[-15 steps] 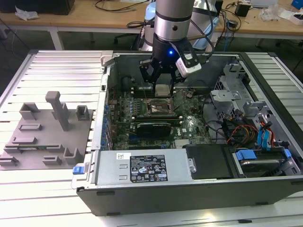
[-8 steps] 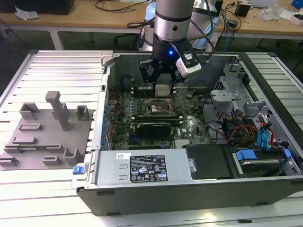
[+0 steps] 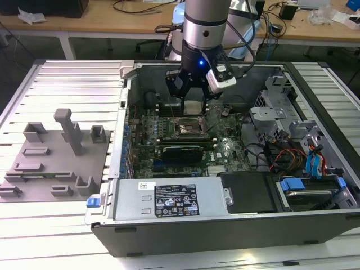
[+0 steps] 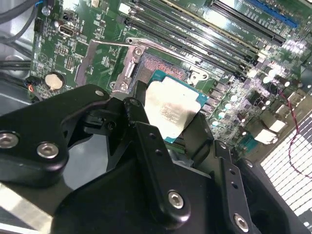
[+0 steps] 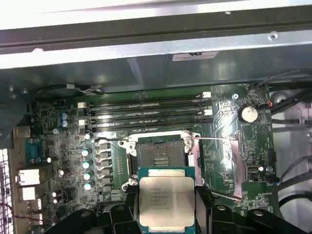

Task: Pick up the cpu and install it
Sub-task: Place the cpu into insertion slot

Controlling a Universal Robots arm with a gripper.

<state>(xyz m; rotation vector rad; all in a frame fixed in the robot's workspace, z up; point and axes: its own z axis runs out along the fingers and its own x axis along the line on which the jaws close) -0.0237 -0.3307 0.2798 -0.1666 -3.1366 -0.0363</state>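
- Exterior view: I see the end effector (image 3: 193,104) clenched on the cpu (image 3: 193,108), held clear of the open socket (image 3: 191,128).
- First wrist view: its silver top faces my camera.

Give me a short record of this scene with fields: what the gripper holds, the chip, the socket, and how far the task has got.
gripper: shut on the cpu, fingers on two opposite edges
cpu: metal top up, held clear above the motherboard, close to the socket
socket: open and empty, load plate swung aside
setting: open computer case
task status: cpu picked up, not yet seated
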